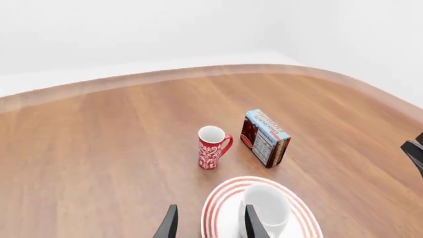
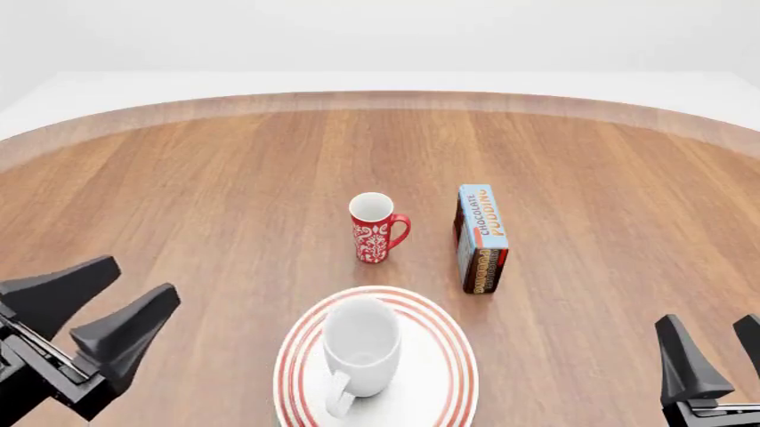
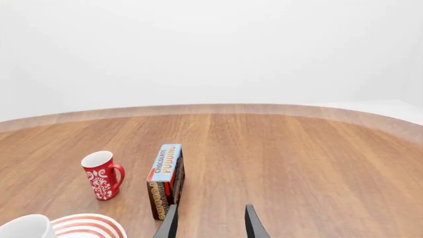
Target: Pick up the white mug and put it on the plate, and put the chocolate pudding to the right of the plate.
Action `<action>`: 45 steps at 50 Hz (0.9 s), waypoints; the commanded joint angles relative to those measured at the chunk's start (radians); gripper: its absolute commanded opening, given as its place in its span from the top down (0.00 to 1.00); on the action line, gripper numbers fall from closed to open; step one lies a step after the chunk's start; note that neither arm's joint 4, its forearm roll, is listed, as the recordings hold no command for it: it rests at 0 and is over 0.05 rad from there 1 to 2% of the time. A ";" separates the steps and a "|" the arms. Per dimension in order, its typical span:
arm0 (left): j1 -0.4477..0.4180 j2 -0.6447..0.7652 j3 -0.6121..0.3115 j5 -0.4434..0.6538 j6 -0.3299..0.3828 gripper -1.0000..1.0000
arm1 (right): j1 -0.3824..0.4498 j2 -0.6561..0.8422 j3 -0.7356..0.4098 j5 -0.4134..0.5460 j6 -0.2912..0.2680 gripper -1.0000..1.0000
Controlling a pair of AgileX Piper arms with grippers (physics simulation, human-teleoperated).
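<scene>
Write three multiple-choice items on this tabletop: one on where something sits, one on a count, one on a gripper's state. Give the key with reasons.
1. Where is the white mug?
A. on the plate
B. beside the red mug
C. on the chocolate pudding

2. How many mugs are on the table?
A. one
B. two
C. three

3. What state is the left gripper in?
A. shut on the red mug
B. shut on the pudding
C. open, holding nothing

Key: 1 A, the mug stands inside the plate's red rings. 2 B, one white and one red. 3 C, its fingers are spread with only table between them.
</scene>
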 commanded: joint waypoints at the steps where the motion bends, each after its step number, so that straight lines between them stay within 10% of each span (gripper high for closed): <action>1: 0.101 -0.069 0.046 -0.027 0.012 0.00 | 0.000 0.000 0.000 0.000 0.000 0.00; 45: 0.417 -0.185 0.320 -0.320 0.024 0.00 | -0.002 0.000 0.000 0.000 0.000 0.00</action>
